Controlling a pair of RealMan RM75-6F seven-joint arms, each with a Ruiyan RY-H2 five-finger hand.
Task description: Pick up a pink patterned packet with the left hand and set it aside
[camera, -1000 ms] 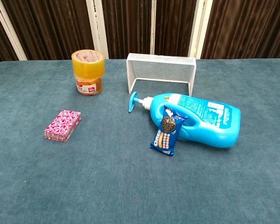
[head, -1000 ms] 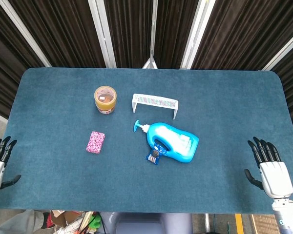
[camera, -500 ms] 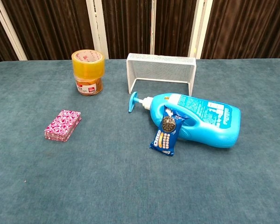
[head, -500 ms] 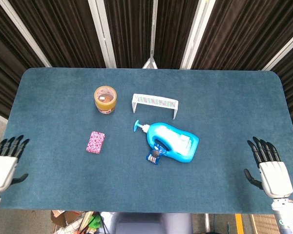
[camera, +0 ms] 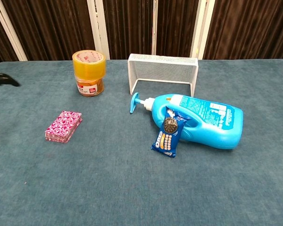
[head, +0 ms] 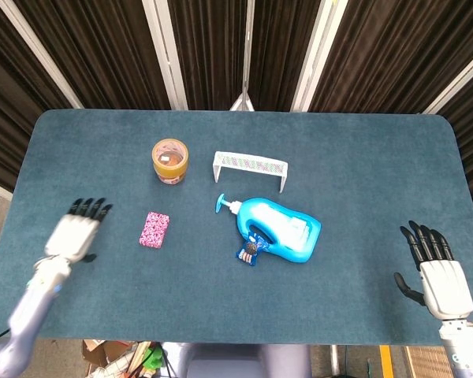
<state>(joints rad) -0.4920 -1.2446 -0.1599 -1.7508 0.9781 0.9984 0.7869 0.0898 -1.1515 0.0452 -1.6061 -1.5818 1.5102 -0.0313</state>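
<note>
The pink patterned packet lies flat on the blue table, left of centre. My left hand hovers open over the table a short way to the left of the packet, fingers spread, holding nothing. In the chest view only a dark fingertip of it shows at the left edge. My right hand stays open at the front right corner, far from the packet.
A blue pump bottle lies on its side mid-table with a small Oreo pack leaning on it. A tape-topped jar and a white wire rack stand behind.
My left hand has come in from the front left edge, down and rightward over the table toward the packet. The right hand and all objects are unmoved.
</note>
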